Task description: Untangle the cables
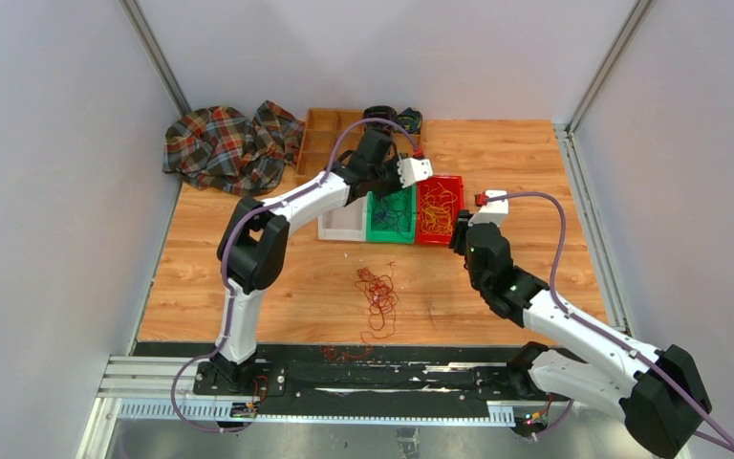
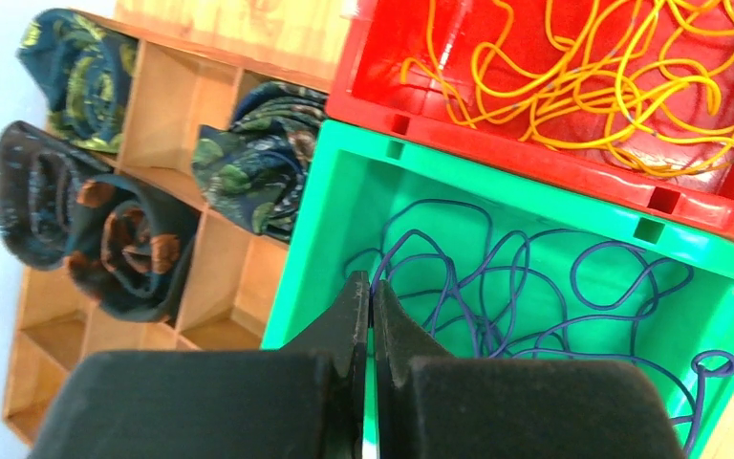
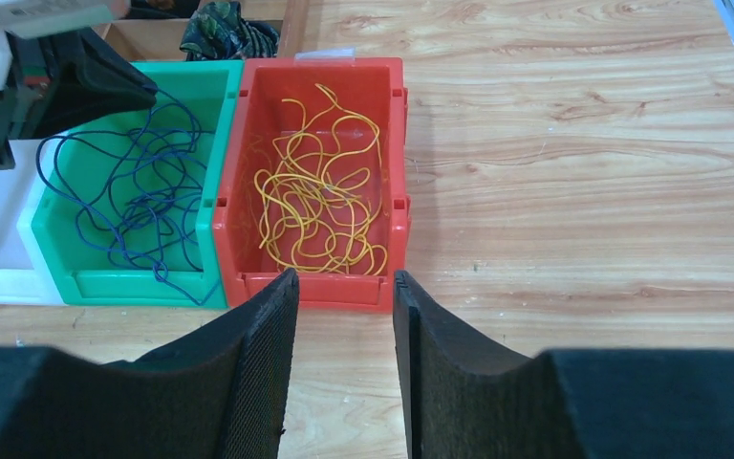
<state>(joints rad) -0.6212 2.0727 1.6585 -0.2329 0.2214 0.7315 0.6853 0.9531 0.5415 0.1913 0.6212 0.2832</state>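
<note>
Bright, even light from overhead fills all three views, leaving only soft, faint shadows on the counter (image 1: 535, 153). A small white glare sits on the glossy inner wall of the red bin (image 2: 382, 76), and the left hand (image 2: 371, 287), close to its lens, looks soft and unfocused.

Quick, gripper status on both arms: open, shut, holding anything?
Left gripper: closed above the green bin, holding a strand of the blue cable.
Right gripper: open, empty, just short of the red bin.
</note>
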